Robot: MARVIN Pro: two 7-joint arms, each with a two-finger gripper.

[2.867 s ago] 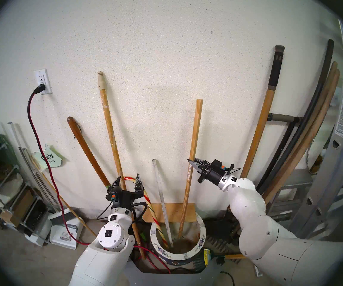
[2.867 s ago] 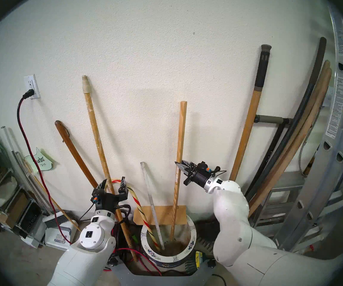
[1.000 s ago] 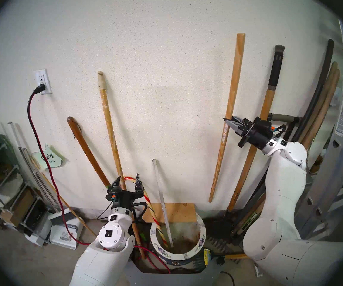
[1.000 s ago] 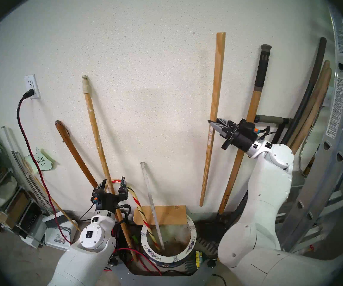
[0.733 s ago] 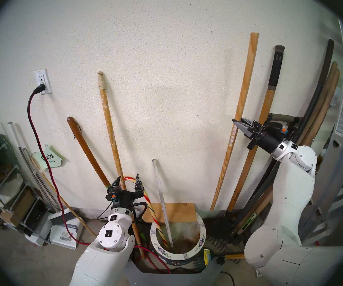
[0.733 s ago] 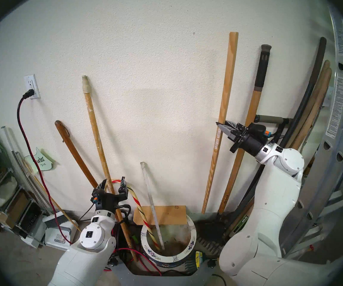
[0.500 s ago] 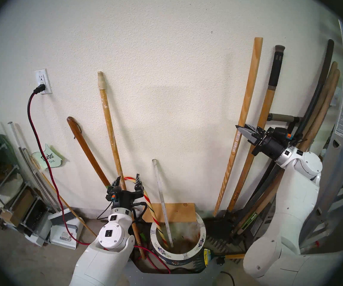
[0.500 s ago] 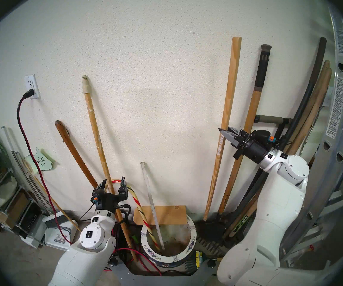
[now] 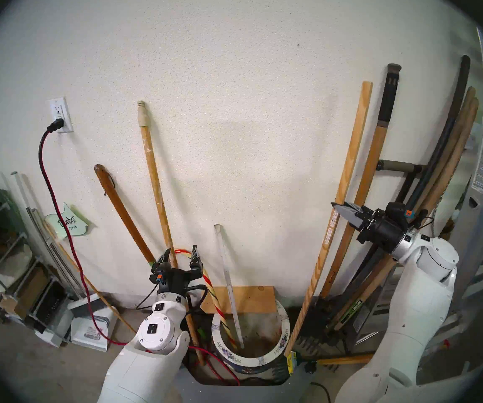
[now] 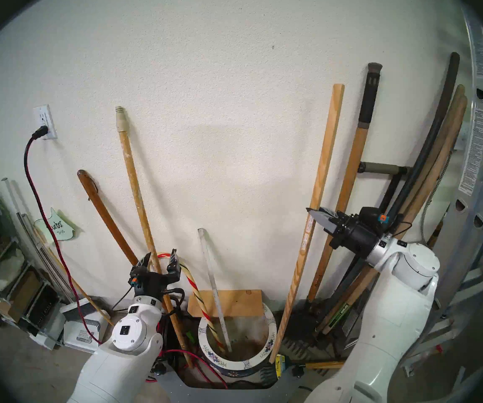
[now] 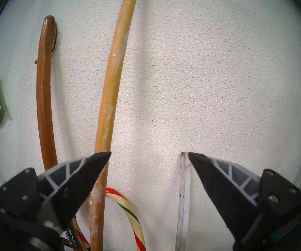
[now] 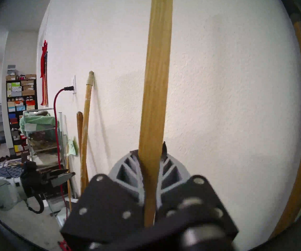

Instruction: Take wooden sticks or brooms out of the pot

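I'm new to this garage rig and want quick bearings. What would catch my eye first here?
First, the right hand, shut on a pale square wooden stick, which slants along the wall with its foot outside the flowered pot, right of its rim. Then the left hand, open, left of the pot, in front of the paint-spattered pole and a striped cane.

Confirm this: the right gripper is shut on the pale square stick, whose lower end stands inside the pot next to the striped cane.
One thing is wrong. The right gripper is shut on the pale square stick, but the head views show the stick's lower end outside the pot, beside its right rim. The striped cane is what stands inside.
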